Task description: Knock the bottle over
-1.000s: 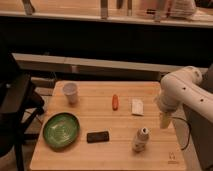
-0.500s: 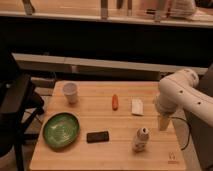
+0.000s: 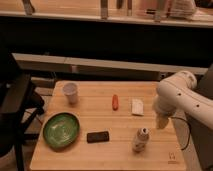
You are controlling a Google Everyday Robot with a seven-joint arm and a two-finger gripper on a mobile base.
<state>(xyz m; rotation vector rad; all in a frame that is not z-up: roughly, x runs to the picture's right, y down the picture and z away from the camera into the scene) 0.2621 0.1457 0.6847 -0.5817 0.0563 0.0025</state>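
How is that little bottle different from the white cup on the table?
The bottle is capped and carries a printed label; the cup is plain and open-topped. The bottle stands at the near right, close to the gripper; the cup stands far left. Both are upright on the table.

Gripper [image 3: 161, 121] nudged twd bottle [image 3: 141, 139], still high above table.

no readable text, bottle [image 3: 141, 139] label illegible
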